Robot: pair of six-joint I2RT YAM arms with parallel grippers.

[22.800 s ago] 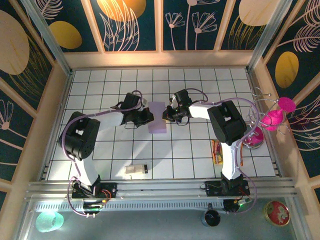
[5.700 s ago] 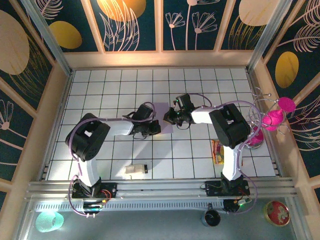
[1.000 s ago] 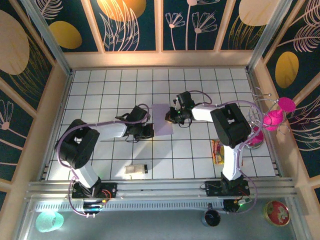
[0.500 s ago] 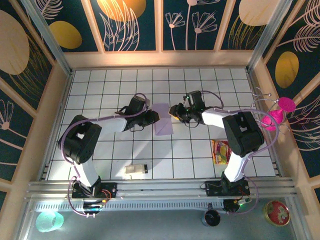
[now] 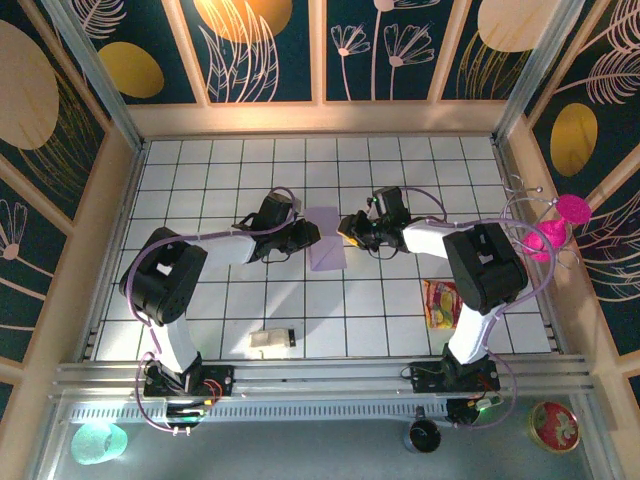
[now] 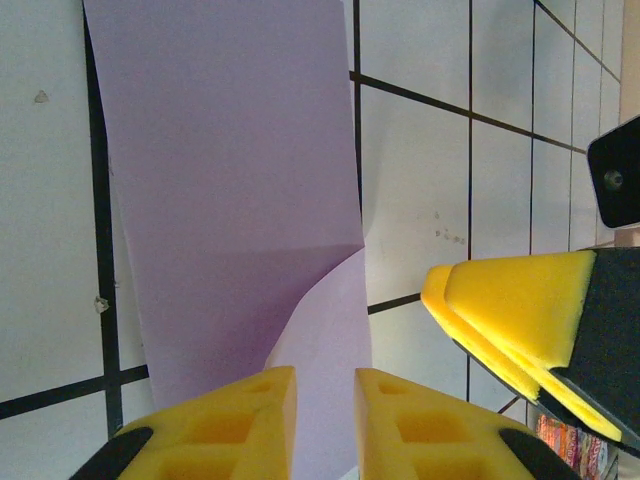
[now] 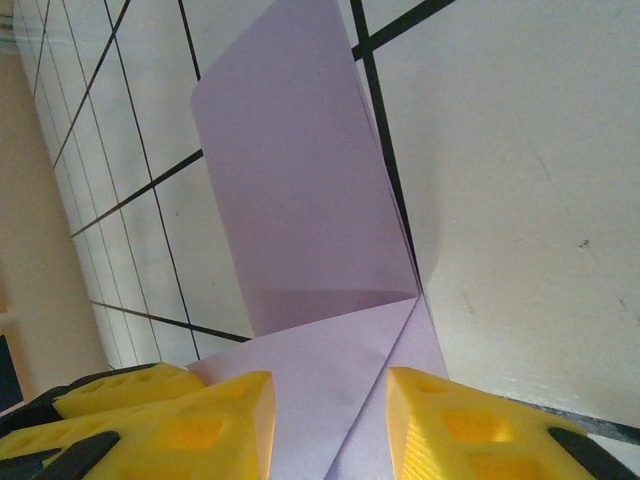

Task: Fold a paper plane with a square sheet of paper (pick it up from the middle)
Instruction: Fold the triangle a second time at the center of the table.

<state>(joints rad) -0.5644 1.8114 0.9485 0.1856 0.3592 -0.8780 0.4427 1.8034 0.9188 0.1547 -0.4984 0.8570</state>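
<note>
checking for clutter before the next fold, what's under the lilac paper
The paper lies on the white grid table, folded with one layer over another. Anything beneath the sheet is hidden.

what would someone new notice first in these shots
The folded pale lilac sheet of paper lies flat in the middle of the white gridded table, its folded flaps showing in the wrist views. The left tool and right tool, both with yellow foam fingers slightly parted, flank it from either side. At the right edge, bright pink shapes stand out.
</note>
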